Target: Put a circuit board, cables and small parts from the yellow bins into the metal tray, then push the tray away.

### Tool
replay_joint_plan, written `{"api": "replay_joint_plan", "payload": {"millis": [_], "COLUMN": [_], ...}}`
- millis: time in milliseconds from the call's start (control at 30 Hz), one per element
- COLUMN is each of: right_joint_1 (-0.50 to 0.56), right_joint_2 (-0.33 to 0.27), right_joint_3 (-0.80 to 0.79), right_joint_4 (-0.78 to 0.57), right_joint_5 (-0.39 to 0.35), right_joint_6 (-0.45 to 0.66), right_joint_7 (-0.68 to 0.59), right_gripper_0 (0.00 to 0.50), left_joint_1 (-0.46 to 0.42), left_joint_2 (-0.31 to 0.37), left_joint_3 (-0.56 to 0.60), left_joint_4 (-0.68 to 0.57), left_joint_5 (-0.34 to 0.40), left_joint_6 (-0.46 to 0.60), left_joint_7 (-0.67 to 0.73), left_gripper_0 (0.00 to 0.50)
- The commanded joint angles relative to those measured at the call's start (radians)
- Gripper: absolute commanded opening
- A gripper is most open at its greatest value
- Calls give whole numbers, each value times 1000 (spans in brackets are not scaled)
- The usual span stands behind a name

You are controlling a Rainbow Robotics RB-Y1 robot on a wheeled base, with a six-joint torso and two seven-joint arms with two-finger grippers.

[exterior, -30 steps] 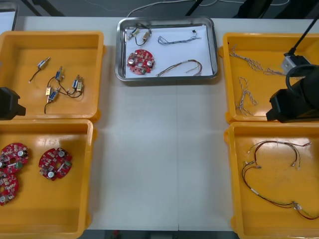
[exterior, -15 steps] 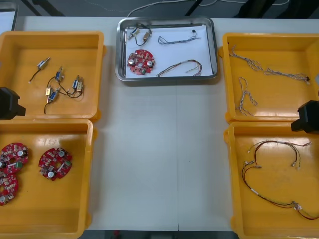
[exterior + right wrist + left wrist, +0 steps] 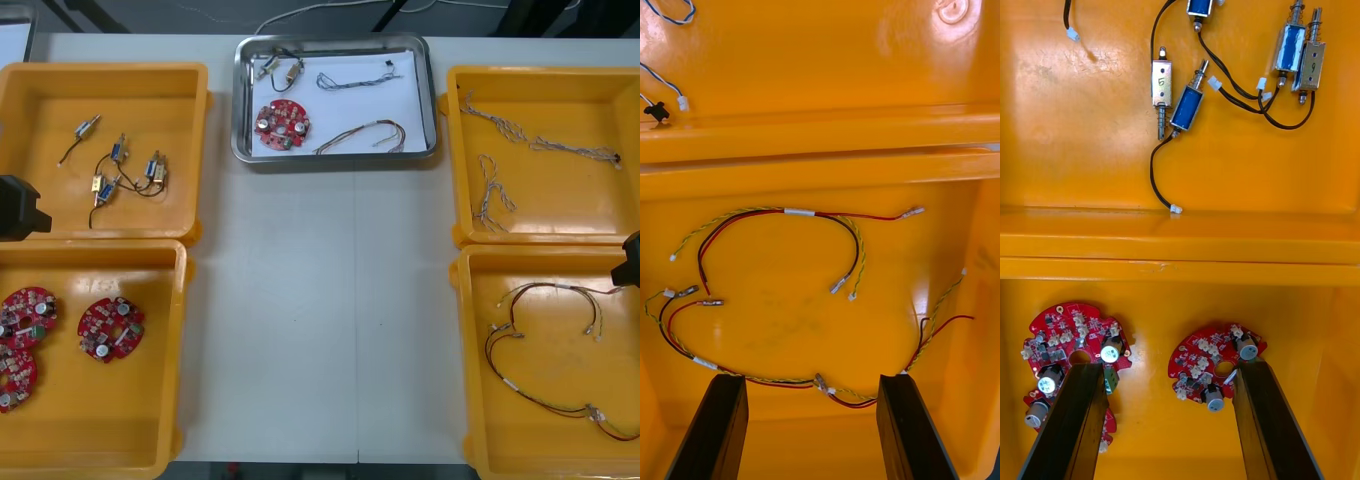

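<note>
Because the table (image 3: 320, 320) ends just beyond the metal tray (image 3: 431, 100), which sits loaded at the upper centre of the front view, over-travel is the main hazard.
An overlong push could carry the tray off the edge, spilling its circuit board (image 3: 282, 123), cables (image 3: 352, 133) and small metal parts (image 3: 280, 70). The left gripper (image 3: 1166, 369), fingers spread and empty, hangs over the lower-left yellow bin (image 3: 100, 420). The right gripper (image 3: 811, 379), equally spread, hangs over the red and yellow cables (image 3: 782, 212) at lower right, where a descent could snag loops.

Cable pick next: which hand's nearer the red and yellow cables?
Right. The right hand hangs open over the red and yellow cables; the left hand is across the table, over circuit boards.
</note>
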Motion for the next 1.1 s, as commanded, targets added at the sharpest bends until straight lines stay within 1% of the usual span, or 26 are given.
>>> {"api": "replay_joint_plan", "payload": {"millis": [33, 400, 1100], "right_joint_1": [18, 19, 18], "right_joint_2": [-23, 13, 12], "right_joint_3": [-31, -30, -30], "right_joint_4": [-23, -21, -21], "right_joint_5": [12, 29, 34], "right_joint_6": [-23, -46, -52], "right_joint_7": [5, 28, 34], "right_gripper_0": [500, 500, 500], "left_joint_1": [14, 14, 14], "left_joint_2": [41, 41, 41], "left_joint_3": [-1, -1, -1], "left_joint_4": [-6, -6, -6], "left_joint_5": [7, 7, 7], "left_joint_6": [6, 6, 6], "left_joint_7": [83, 83, 83], "left_gripper_0": [500, 500, 500]}}
